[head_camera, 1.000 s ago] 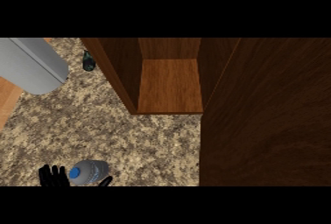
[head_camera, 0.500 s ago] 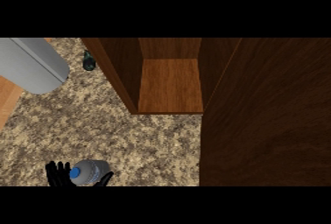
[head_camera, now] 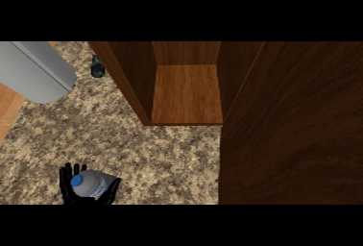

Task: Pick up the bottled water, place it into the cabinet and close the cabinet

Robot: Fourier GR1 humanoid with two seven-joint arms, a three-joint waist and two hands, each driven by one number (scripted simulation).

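Note:
The bottled water [head_camera: 96, 186], clear with a blue cap, is at the lower left of the head view, over the speckled counter [head_camera: 142, 149]. My left hand [head_camera: 71, 185] is around it but not yet shut, with fingers at its left and the thumb at its right. The wooden cabinet [head_camera: 186, 91] stands open further back, its shelf bare, well up and right of the bottle. Its dark door [head_camera: 291, 125] fills the right side of the view. My right hand does not show.
A large grey rounded object [head_camera: 35, 69] lies at the back left. A small dark green item [head_camera: 97, 67] stands beside the cabinet's left wall. A light wooden strip [head_camera: 7, 113] runs along the counter's left edge.
My left hand, now coming around the bottle, has shifted slightly up the view, toward the cabinet. Nothing else moved.

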